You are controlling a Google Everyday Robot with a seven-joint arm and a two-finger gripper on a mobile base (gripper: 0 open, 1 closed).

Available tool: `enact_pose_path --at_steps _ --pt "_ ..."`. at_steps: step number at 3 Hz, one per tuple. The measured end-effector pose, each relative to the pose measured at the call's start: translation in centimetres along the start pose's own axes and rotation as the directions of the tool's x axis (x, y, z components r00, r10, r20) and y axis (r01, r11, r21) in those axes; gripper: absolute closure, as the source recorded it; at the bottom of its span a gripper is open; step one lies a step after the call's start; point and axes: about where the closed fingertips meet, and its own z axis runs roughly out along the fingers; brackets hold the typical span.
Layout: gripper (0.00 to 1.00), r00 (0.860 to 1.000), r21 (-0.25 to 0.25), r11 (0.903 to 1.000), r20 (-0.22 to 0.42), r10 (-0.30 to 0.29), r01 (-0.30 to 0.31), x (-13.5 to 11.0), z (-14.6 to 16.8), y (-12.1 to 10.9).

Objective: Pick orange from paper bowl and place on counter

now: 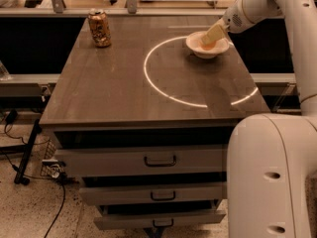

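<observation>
Camera view, upper right of the frame: our hand (213,34) dips into the paper bowl (197,49) on the tabletop (114,88), the orange (206,45) lying directly beneath its tip, though we cannot tell whether it grips the fruit yet.

Our gripper (210,36) hangs at the far end of our reach, tilted down and to the left; just behind it, up and to the right, sits our white wrist (238,17); beyond the wrist our arm (292,24) bends and runs back down the right side; well behind the gripper, nearest the camera, bulks our rounded lower link (270,177).
</observation>
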Motion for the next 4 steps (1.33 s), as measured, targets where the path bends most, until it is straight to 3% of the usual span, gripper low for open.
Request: enact_pose_path --at_steps 1,2,3,4 --pt "1.00 0.997 -0.004 0.9995 0.073 -0.032 0.032 -2.4 -2.7 0.8" --pt "1.00 0.980 -0.192 0.9783 0.194 -0.041 0.078 -5.2 -4.5 6.6" --pt "1.00 0.973 -0.291 0.9521 0.230 -0.027 0.095 -5.8 -4.6 9.8" --pt "1.00 0.969 -0.347 0.9315 0.245 -0.021 0.108 -5.8 -4.3 12.9"
